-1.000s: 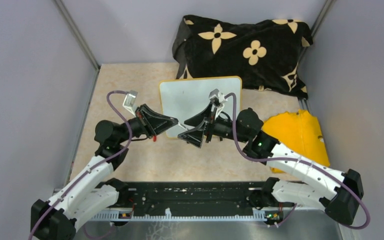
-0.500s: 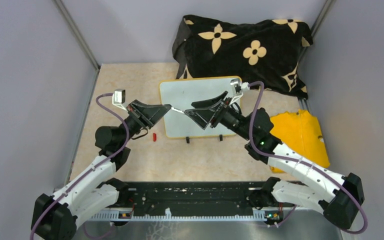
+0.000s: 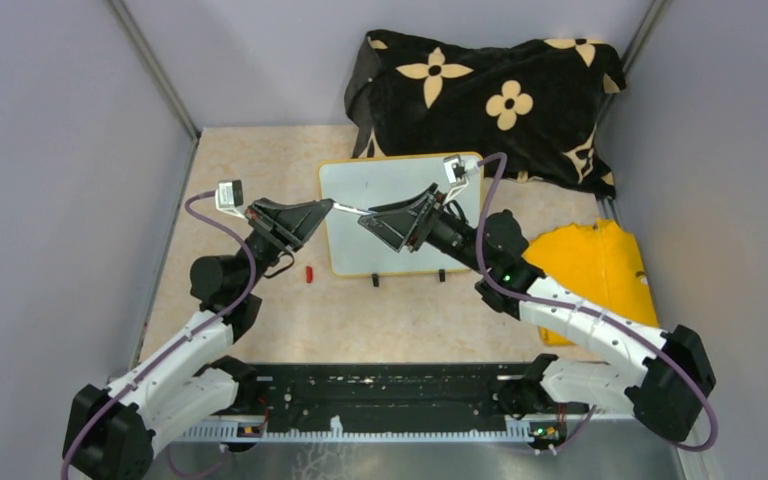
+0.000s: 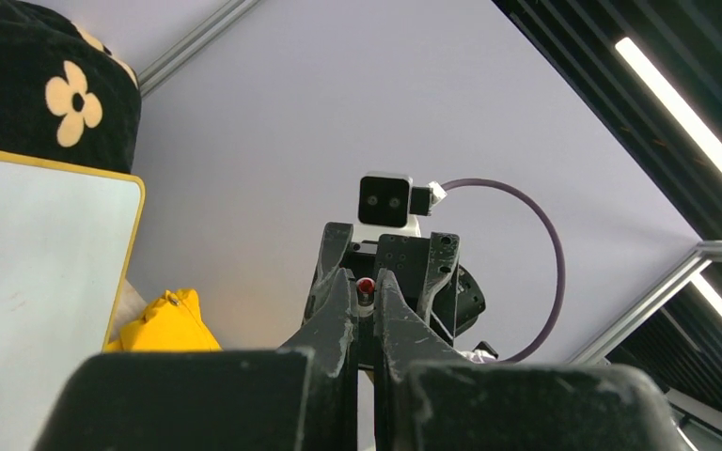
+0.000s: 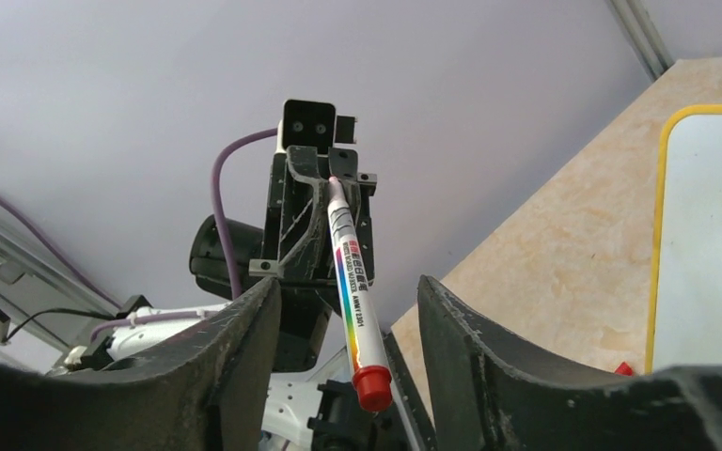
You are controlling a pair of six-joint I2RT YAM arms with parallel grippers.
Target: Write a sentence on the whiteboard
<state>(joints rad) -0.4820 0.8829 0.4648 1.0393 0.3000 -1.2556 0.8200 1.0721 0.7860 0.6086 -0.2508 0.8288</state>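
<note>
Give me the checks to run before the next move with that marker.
1. Left pincer shut on the marker: ok.
2. Marker lying between the right pincer's fingers: ok.
3. Right pincer gripping the marker: not ok; its jaws are open, with a gap on each side.
4. Marker uncapped: cannot tell; a small red piece lies on the table left of the whiteboard.
5. Writing on the whiteboard: not ok; none is visible from above.
</note>
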